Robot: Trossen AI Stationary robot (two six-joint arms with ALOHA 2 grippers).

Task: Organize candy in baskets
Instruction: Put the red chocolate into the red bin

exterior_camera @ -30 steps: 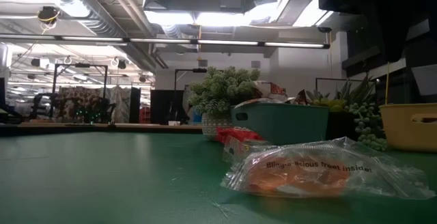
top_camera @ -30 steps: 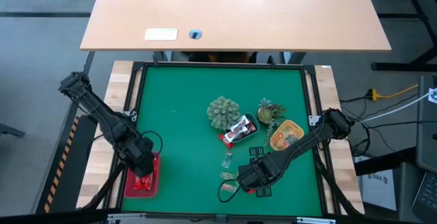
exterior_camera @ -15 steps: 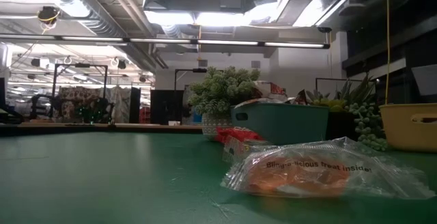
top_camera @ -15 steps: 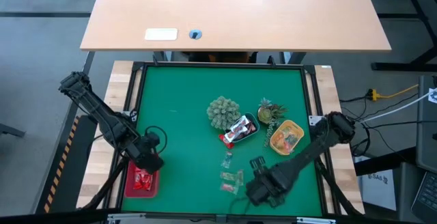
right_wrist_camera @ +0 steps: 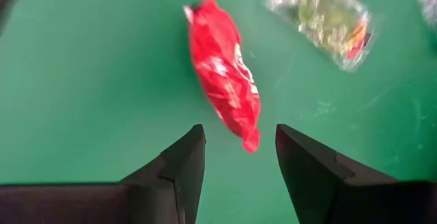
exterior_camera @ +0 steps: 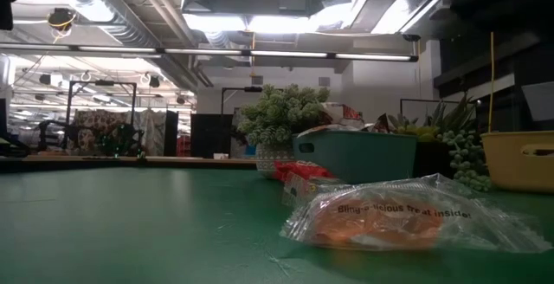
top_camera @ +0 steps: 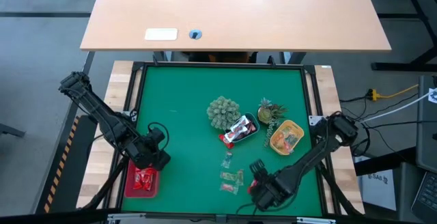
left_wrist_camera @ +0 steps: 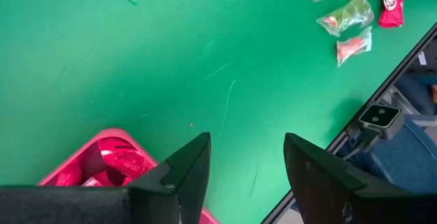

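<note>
My right gripper (right_wrist_camera: 239, 162) (top_camera: 263, 191) hangs open near the table's near edge, pointing down. A red wrapped candy (right_wrist_camera: 222, 70) lies flat on the green mat just ahead of its fingertips, untouched. A clear greenish candy (right_wrist_camera: 321, 12) lies beyond it. My left gripper (left_wrist_camera: 246, 176) (top_camera: 157, 152) is open beside the red basket (top_camera: 142, 181), which holds red candy (left_wrist_camera: 119, 159). The pale blue basket (top_camera: 240, 130) and the yellow basket (top_camera: 287, 135) stand at mid-right, each with candy inside. Loose candies (top_camera: 231, 176) lie on the mat between the arms.
Two green spiky plant ornaments (top_camera: 223, 111) (top_camera: 270, 110) stand just behind the blue and yellow baskets. A clear candy bag (exterior_camera: 407, 219) lies close to the low camera. The mat's left and far parts (top_camera: 184, 94) are bare green.
My left gripper has swung off the red basket toward the table's middle and tipped upward, leaving red candy in the basket. My right gripper has moved toward the near edge and down, close to the red wrapped candy, rolling as it went.
</note>
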